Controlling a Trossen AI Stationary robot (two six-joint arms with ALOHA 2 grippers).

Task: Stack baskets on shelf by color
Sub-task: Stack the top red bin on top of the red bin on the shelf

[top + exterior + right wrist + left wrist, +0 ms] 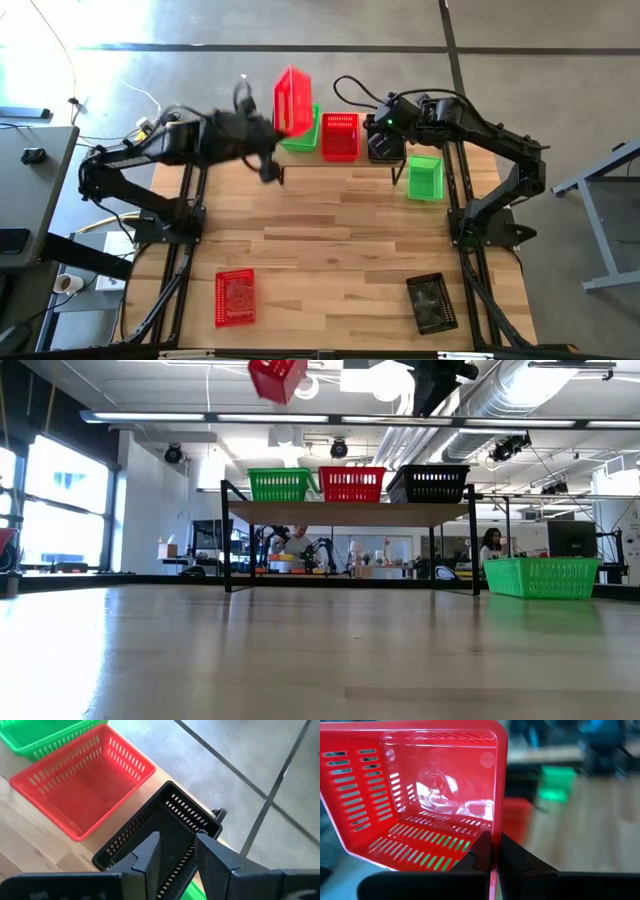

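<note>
High view: left gripper (272, 128) pinches a red basket (292, 101) by its rim, tilted, high above the shelf (350, 512). Right gripper (177, 847) is part open around the wall of the black basket (384, 144) at the shelf's right end. Risk: the thin rim grip lets the basket swing or slip, so it could catch the shelf's red basket (340, 136) instead of nesting. Green basket (302, 130) sits just beside, so little side room; open space above.
</note>
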